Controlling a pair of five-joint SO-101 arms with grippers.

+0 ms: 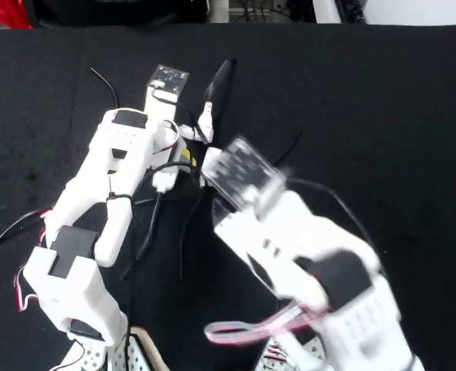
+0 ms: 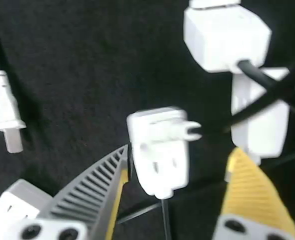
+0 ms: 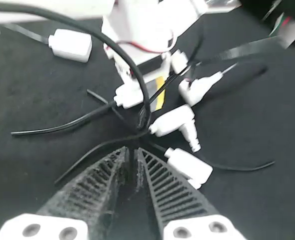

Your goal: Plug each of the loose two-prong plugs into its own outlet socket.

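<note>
Black table (image 1: pixel 402 100) under white plugs (image 2: pixel 5 112), probably sockets (image 2: pixel 160 150), loose black cords (image 3: pixel 52 127)

The left arm (image 1: pixel 108 193) is white. It stands at the near side, bends at its elbow and reaches away from its base. Its end effector (image 2: pixel 180 150) is spread wide, with a grey ribbed finger (image 2: pixel 95 175) on one side and a yellow finger (image 2: pixel 247 190) on the other (a big gap lies between them). The right arm (image 1: pixel 313 263) is white too. It leans across toward the left arm, so their front ends sit close together. Its end effector (image 3: pixel 132 150) has two black ribbed fingers (image 3: pixel 97 185). They are pressed nearly together, with just a thin slit between them.
</note>
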